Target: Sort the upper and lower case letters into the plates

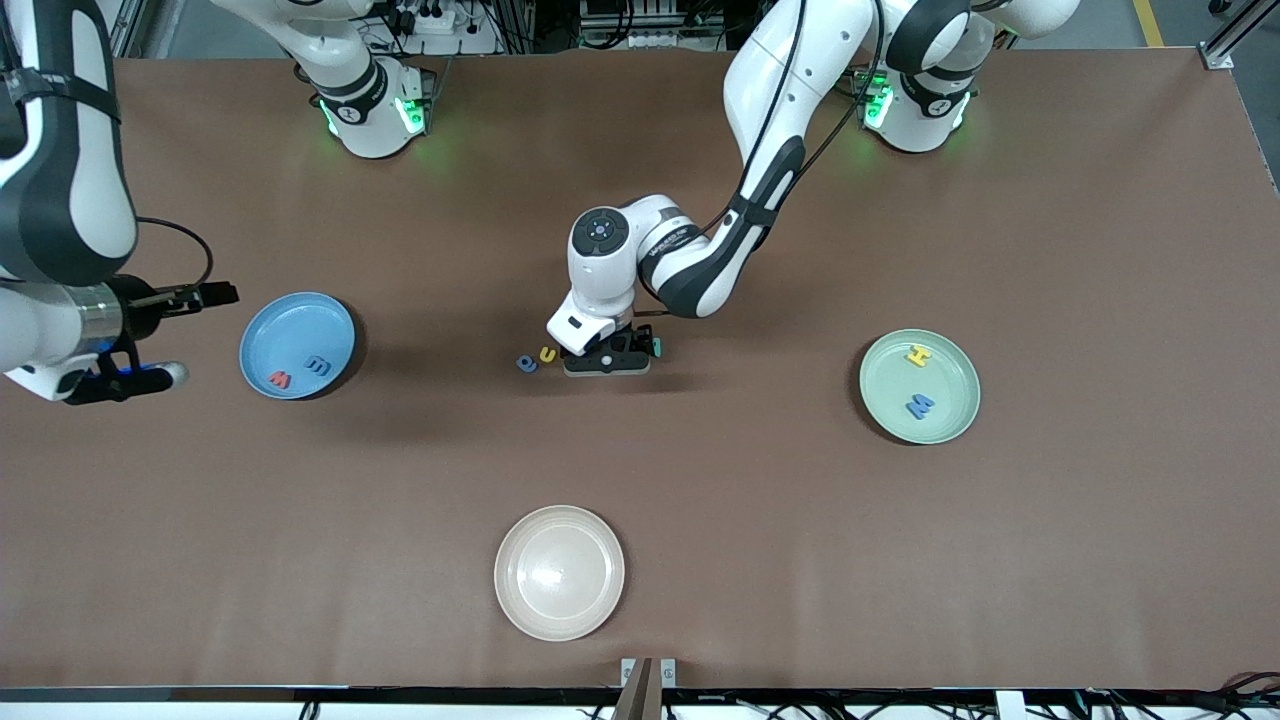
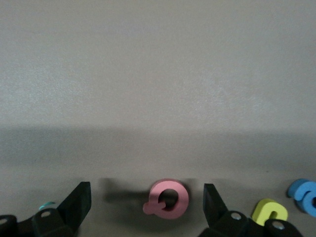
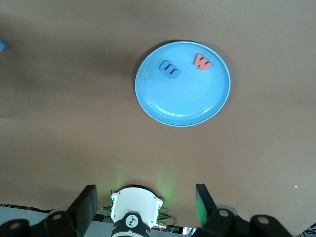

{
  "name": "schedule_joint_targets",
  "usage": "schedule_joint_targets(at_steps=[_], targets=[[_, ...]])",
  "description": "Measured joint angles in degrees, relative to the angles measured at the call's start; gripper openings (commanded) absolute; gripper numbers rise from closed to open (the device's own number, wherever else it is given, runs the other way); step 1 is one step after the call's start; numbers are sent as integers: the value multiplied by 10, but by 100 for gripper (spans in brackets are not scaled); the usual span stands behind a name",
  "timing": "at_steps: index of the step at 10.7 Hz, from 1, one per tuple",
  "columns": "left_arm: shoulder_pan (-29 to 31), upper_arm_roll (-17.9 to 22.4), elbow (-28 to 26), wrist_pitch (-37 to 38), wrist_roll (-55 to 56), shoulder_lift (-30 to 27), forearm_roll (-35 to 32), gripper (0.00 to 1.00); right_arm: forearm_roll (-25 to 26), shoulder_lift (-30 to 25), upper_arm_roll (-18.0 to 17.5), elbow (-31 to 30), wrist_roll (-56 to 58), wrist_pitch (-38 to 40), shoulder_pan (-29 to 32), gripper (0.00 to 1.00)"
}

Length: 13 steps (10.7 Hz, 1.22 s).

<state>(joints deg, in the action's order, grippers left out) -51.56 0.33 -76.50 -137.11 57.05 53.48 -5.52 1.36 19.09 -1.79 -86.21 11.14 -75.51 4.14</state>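
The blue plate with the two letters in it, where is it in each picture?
Front view: the light blue plate lies toward the right arm's end of the table.
Left wrist view: not in it.
Right wrist view: it fills the middle.
Shared landmark: the red letter lying in it.

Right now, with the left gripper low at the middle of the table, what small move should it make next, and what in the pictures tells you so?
Probably close the fingers. The left gripper is down at the table with its jaws open on either side of the pink letter, which lies flat between them, untouched. The yellow letter and blue letter lie just outside. The right gripper waits, open, above the light blue plate.
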Motion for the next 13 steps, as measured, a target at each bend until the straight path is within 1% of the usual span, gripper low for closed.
schedule_joint_targets(at_steps=[3,5,9,11,12,13], targets=[[0,-2,3,0,-16,0,0,100,-1,8,0,-3,-4,-6,-5,88],[0,-2,3,0,-17,1,0,100,-7,10,0,-7,-20,-25,-17,89],[-1,-6,3,0,-18,4,0,97,-17,39,-2,-16,-101,-68,-96,89],[-2,-8,2,0,-18,10,0,97,-23,56,-3,-25,-115,-98,-114,89],[-2,-8,3,0,-18,11,0,96,-24,62,-3,-36,-136,-121,-124,90],[-2,-8,3,-1,-18,12,0,92,-25,66,-3,-48,-158,-147,-136,90]])
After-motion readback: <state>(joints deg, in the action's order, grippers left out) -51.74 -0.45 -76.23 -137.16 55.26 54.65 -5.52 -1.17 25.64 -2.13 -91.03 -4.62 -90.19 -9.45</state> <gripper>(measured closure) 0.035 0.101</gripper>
